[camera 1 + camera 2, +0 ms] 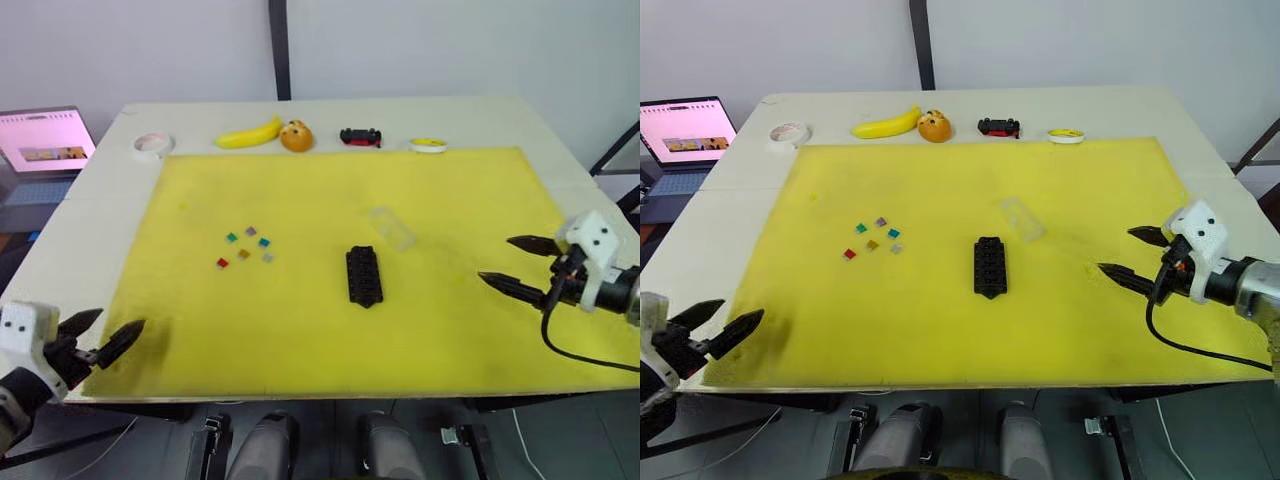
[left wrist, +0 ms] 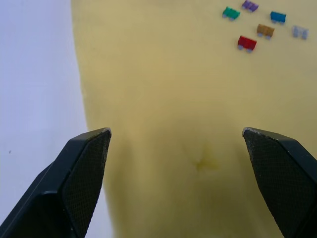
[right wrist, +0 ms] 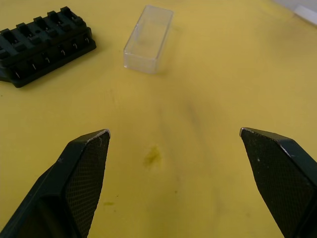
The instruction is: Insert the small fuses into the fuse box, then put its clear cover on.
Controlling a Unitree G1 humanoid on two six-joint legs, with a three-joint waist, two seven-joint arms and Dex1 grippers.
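The black fuse box (image 1: pixel 364 276) lies near the middle of the yellow mat (image 1: pixel 330 330), its slots empty. Just beyond it to the right rests the clear cover (image 1: pixel 392 227), lying on the mat. Several small fuses (image 1: pixel 246 248), red, green, teal, orange, grey and purple, are scattered left of the box. My left gripper (image 1: pixel 112 335) hovers open at the mat's front left corner, far from the fuses. Over the mat's right edge, my right gripper (image 1: pixel 520 264) is open and empty, pointing toward the box and cover.
Along the table's far edge sit a tape roll (image 1: pixel 153 144), a banana (image 1: pixel 250 134), an orange pastry (image 1: pixel 296 136), a black-and-red toy car (image 1: pixel 360 137) and a yellow lid (image 1: pixel 428 145). A laptop (image 1: pixel 40 145) stands off the table's left.
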